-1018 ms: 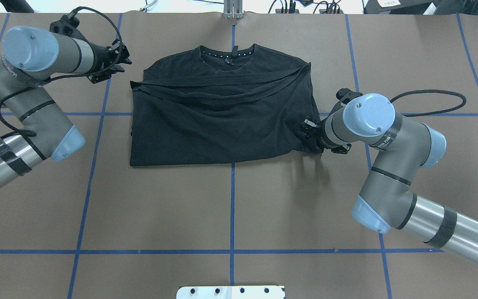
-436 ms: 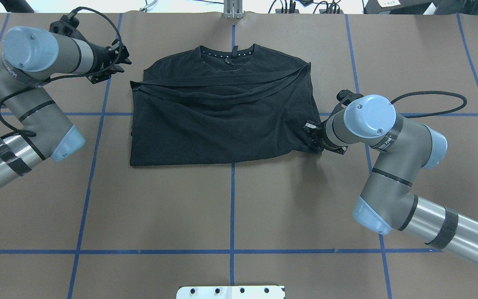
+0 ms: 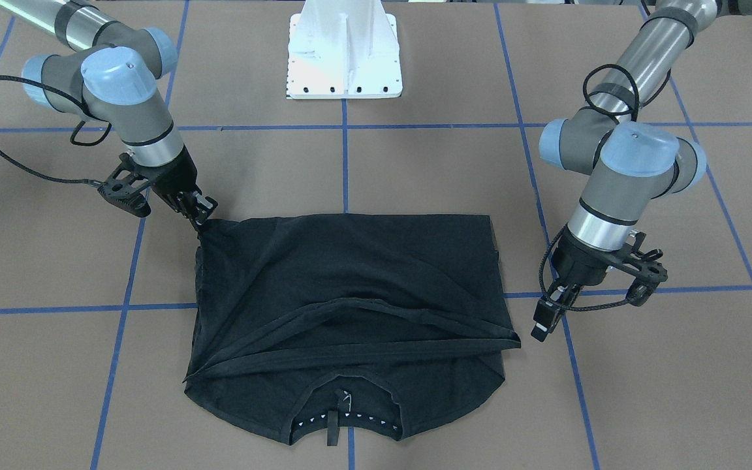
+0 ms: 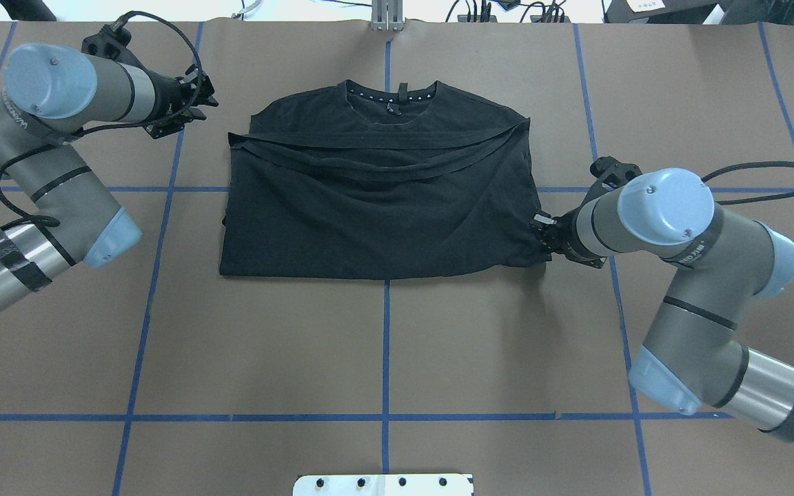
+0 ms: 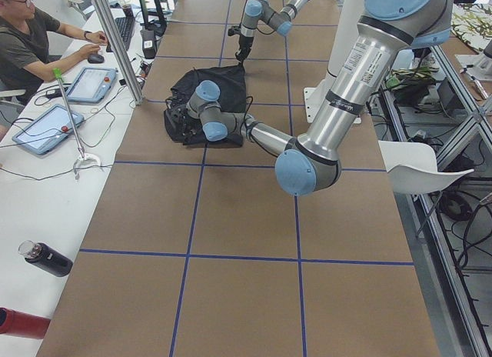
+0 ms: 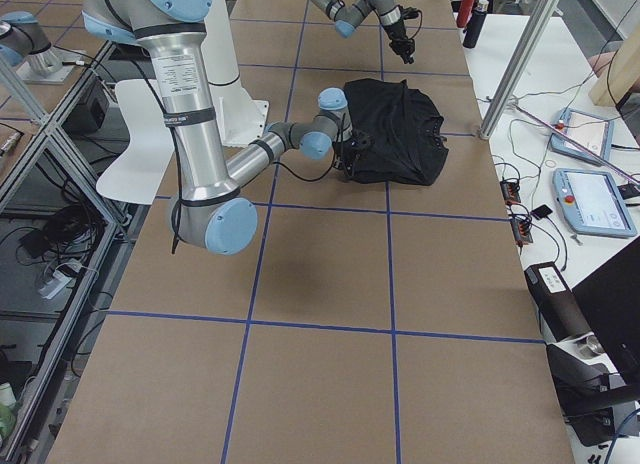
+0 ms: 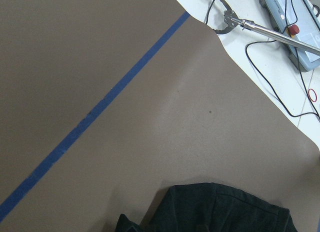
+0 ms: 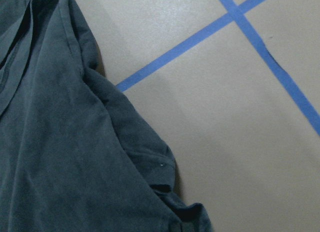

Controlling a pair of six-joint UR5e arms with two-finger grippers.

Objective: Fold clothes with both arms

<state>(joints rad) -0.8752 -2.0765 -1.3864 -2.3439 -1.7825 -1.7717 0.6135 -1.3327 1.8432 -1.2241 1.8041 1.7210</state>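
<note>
While the right hand (image 4: 543,233) pinches the T-shirt (image 4: 376,207) by its robot-side corner, the left hand (image 3: 541,324) hangs near the diagonally opposite corner, its fingers part open.

The black T-shirt (image 4: 376,207) lies flat on the table (image 4: 383,344), folded into a rough rectangle. The edge of one layer runs across below the neck and the white-dotted neck trim points away from the robot. The right hand (image 4: 543,231) pinches the near right hem corner. The left hand (image 4: 198,93) hangs near the far left shoulder, fingers part open, apart from the cloth.
</note>
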